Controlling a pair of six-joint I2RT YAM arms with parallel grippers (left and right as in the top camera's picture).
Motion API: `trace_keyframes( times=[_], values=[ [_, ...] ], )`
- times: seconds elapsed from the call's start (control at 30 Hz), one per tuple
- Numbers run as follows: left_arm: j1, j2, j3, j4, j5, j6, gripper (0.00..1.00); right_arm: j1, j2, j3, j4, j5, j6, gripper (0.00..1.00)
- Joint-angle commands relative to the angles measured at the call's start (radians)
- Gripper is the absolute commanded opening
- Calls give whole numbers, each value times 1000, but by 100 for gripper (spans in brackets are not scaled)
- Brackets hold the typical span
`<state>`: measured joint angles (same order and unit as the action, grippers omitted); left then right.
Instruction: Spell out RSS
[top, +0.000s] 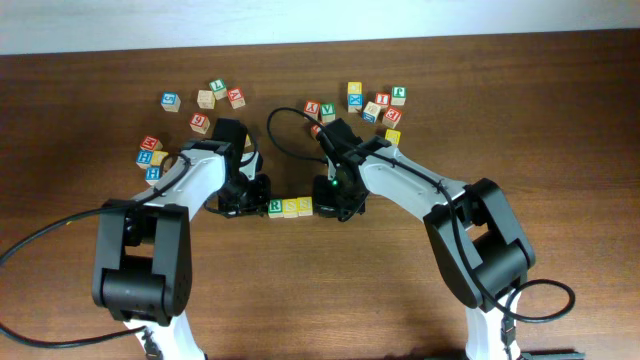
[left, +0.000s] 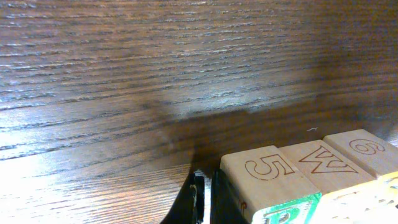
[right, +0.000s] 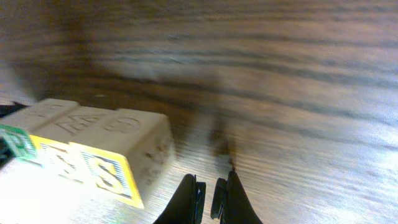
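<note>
- R cube (top: 275, 207), middle S cube (top: 290, 207) and end S cube (top: 305, 206) sit in one touching row at the middle of the table (top: 330, 290), reading R-S-S.
- Left hand (left: 205, 200): clenched, grasping nothing, just beside the R cube.
- Right hand (right: 210, 200): clenched, grasping nothing, just beside the end S cube.
- Loose cubes (top: 206, 99) lie scattered farther back.
</note>
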<state>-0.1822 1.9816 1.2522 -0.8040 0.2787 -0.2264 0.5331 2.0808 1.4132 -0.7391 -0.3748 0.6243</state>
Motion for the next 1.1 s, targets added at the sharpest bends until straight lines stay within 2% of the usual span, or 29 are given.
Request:
trace_keyframes(
  times=[0.0, 0.2, 0.33, 0.5, 0.63, 0.8, 1.07],
  values=[
    [-5, 43, 17, -18, -41, 19, 0, 9, 0, 42, -21, 56, -3, 4],
    [9, 43, 113, -132, -203, -41, 0, 9, -1, 106, -128, 125, -23, 4],
    [57, 39, 199, -224, -216, -54, 0, 11, -14, 174, -229, 118, -57, 4],
    [145, 34, 214, -265, -216, -103, 0, 54, -26, 200, -348, 39, -120, 4],
    [195, 34, 214, -273, -216, -102, 0, 125, -26, 195, -326, 44, -106, 4],
    [234, 34, 212, -282, -217, -103, 0, 197, -23, 194, -277, 126, 39, 4],
    [272, 34, 208, -286, -217, -128, 0, 267, 26, 193, -201, 202, 118, 4]
  ],
)
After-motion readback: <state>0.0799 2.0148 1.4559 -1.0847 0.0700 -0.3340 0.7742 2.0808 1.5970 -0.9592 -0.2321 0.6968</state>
